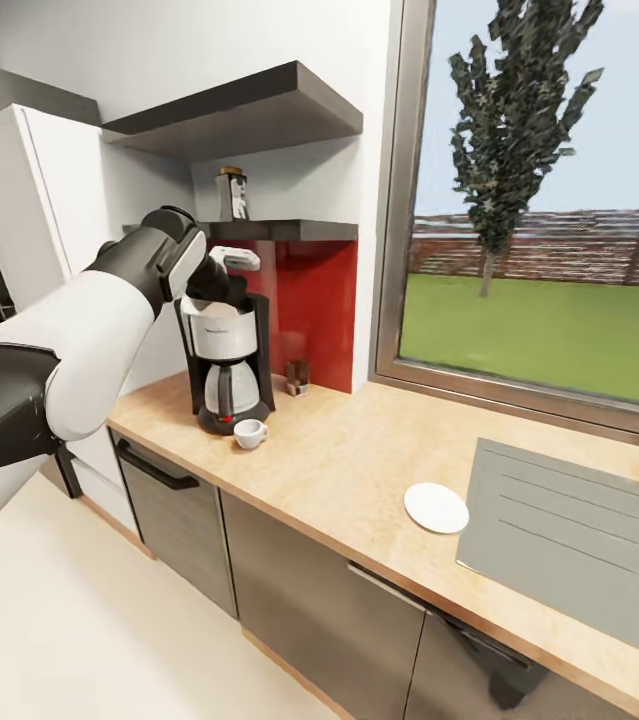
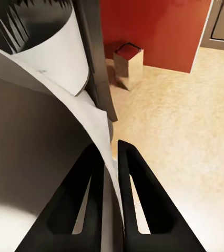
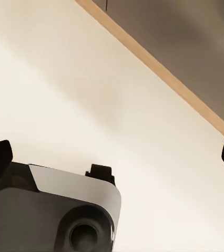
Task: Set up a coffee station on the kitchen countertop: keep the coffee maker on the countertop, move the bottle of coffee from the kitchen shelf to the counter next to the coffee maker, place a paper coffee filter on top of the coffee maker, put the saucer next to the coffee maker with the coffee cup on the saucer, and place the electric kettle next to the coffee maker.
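Note:
The coffee maker (image 1: 224,372) stands at the left end of the kitchen countertop (image 1: 359,470). My left gripper (image 1: 215,284) hovers just over its top, shut on the paper coffee filter (image 2: 93,116), a thin white sheet pinched between the black fingers (image 2: 138,199). On the kitchen shelf (image 1: 284,230) above stands the bottle of coffee (image 1: 231,193). The coffee cup (image 1: 250,433) sits on the counter in front of the machine, and the saucer (image 1: 436,507) lies apart, beside the sink. My right gripper (image 3: 112,157) is open above the floor. The electric kettle is out of view.
A small tan box (image 1: 297,376) stands against the red backsplash right of the machine. The grey sink (image 1: 569,530) is inset at the counter's right. A second shelf (image 1: 249,110) hangs higher up, with a white tall cabinet (image 1: 39,200) to the left and a window (image 1: 549,220) behind the counter.

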You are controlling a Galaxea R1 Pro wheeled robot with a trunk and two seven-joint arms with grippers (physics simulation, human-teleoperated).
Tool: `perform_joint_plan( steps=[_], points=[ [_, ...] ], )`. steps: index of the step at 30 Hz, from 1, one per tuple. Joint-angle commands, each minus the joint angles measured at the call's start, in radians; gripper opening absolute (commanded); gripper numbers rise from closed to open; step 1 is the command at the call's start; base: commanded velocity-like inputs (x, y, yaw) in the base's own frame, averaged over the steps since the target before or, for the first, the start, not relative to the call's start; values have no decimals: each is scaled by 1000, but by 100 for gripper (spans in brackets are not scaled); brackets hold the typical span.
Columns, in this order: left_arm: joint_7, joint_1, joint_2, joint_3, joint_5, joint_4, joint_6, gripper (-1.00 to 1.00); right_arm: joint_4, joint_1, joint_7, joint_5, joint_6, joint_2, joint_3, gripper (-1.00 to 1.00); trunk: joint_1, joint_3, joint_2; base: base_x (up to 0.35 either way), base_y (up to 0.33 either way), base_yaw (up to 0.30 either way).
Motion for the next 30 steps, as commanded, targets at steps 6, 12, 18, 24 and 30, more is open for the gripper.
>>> perform_joint_plan(
  steps=[6,12,18,24,30],
  points=[
    [-9,-1,2,-10,-22,-50,2,-100,1,-1,-1,1,-3,0,3,100,0,-1,-1,0,0,-8],
    [-10,-1,2,-15,-122,-57,2,-100,0,-1,-1,1,-3,0,3,100,0,-1,-1,0,0,-1],
    [-9,-1,2,-17,-150,-49,2,-100,-1,-1,-1,1,-3,-1,2,100,0,-1,-1,74,69,0],
    [-9,-1,2,-16,-153,-48,2,-100,-1,-1,-1,1,-3,-1,2,100,0,-1,-1,77,70,0],
    [-10,-1,2,-16,-154,-47,2,-100,-1,-1,1,1,-1,-3,2,100,0,-1,-1,40,56,0]
  ],
)
